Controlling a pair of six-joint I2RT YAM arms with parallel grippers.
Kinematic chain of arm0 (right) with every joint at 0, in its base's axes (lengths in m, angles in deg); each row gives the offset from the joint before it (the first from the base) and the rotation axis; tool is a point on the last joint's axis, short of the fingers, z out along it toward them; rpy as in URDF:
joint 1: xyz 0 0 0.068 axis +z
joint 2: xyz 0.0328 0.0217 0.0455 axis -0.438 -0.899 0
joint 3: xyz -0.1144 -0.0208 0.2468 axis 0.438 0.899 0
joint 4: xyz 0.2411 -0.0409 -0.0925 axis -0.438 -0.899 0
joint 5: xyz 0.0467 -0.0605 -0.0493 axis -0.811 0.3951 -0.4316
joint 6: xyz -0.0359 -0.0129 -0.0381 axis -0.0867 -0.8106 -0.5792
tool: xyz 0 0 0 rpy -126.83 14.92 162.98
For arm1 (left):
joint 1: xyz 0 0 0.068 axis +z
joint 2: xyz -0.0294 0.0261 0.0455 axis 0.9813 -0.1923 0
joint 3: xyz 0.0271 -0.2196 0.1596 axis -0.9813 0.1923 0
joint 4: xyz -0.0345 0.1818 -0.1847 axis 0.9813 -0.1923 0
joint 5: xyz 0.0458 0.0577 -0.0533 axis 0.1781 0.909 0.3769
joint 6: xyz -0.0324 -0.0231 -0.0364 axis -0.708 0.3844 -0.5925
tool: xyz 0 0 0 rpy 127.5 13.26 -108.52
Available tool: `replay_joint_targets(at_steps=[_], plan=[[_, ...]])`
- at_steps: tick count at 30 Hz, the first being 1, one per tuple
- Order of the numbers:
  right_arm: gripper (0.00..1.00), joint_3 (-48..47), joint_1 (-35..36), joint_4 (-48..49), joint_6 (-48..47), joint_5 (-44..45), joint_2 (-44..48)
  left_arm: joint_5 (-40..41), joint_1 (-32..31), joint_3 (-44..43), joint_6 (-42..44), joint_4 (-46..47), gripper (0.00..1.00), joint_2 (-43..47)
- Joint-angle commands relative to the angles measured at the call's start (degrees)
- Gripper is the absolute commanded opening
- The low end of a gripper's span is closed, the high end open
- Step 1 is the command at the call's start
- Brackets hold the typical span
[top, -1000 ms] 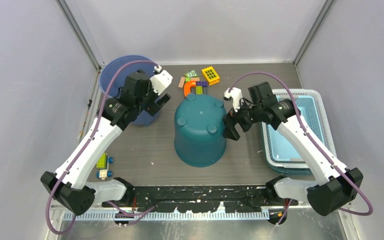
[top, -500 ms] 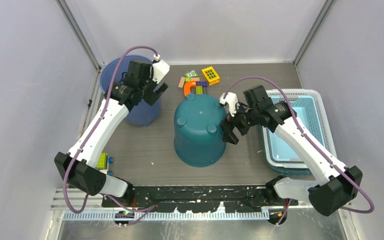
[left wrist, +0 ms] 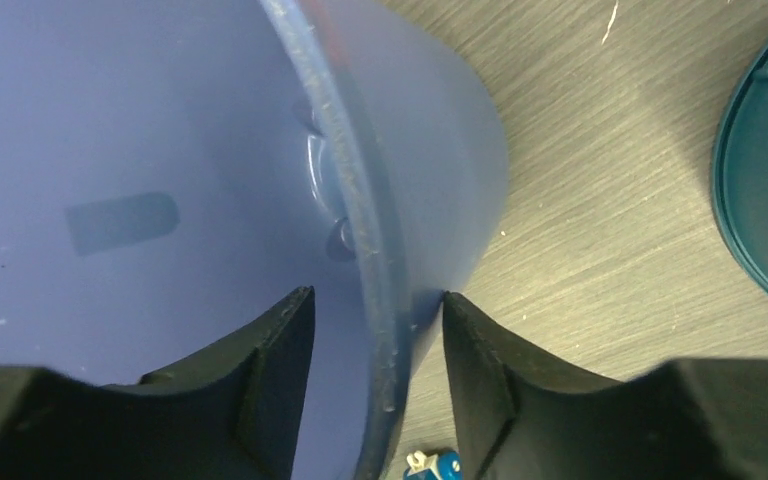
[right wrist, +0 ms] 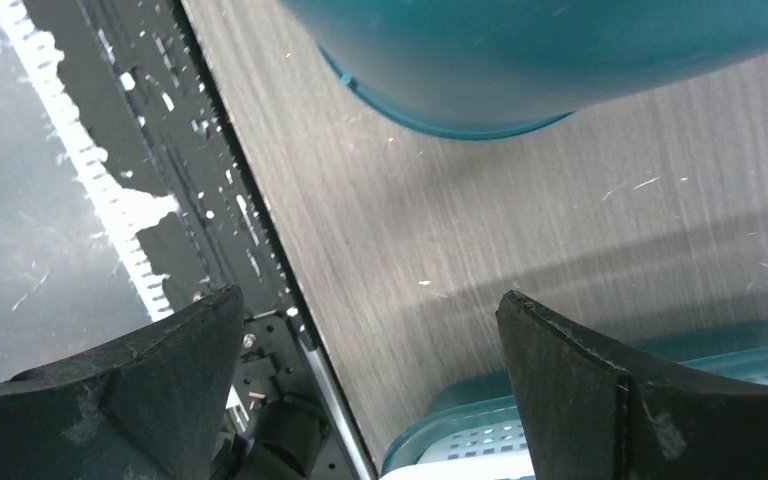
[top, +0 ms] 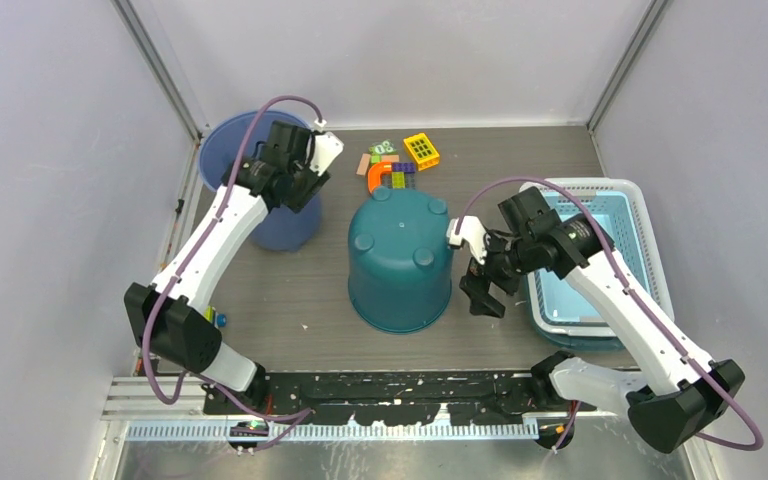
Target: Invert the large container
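Blue container stands upright, mouth up, at the upper left of the overhead frame. I judge it the one to be turned, since the teal bucket in the middle already sits mouth down with its feet showing. The pale blue basket lies at the right edge, well apart from the work. My left gripper straddles the container's rim on the side nearest the bucket, one finger inside the wall and one outside, jaws roughly half open. The outer finger looks to touch the wall and the inner one shows a gap, so nothing is pinched yet. My right gripper hangs low between bucket and basket, jaws spread wide and holding nothing. To do this step well I should seat the rim deep between the fingers before squeezing (a thin, slick wall will slip from a tip grip), then lift before rolling the wrist, tipping away from the bucket and the toy blocks at the top of the frame
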Motion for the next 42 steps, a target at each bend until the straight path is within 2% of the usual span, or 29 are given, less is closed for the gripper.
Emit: replay_joint_targets(at_steps=[1,5,7,16,23,27,35,42], plan=[[1.00,-0.1,0.5,-6.2,-5.1,-2.7,1.2,-0.8,0.3,-3.4,-0.7,-1.4,0.46,-0.4],[1.00,1.5,0.8,-5.7,-5.2,-3.7,1.0,-0.6,0.3,-4.3,-0.8,-1.6,0.31,-0.9],[1.00,2.6,1.0,-3.5,-4.0,-4.0,0.9,-0.2,0.3,-4.9,-0.7,-1.5,0.26,-1.0],[1.00,6.0,1.2,11.9,6.3,-6.3,-1.0,1.5,0.3,-8.3,0.9,0.0,0.13,0.4],[1.00,6.6,1.6,19.6,11.9,-7.0,-4.9,1.5,0.2,-11.2,2.4,4.1,0.04,3.9],[1.00,6.0,1.8,22.2,14.1,-7.3,-7.6,0.3,-0.1,-13.7,2.6,7.1,0.01,7.3],[1.00,0.6,2.3,26.4,18.7,-8.6,-16.1,-6.1,-0.4,-16.7,0.7,15.1,0.00,15.0],[1.00,-6.0,2.9,28.6,22.2,-9.8,-23.8,-10.8,-0.4,-23.9,-5.6,12.1,0.01,15.6]])
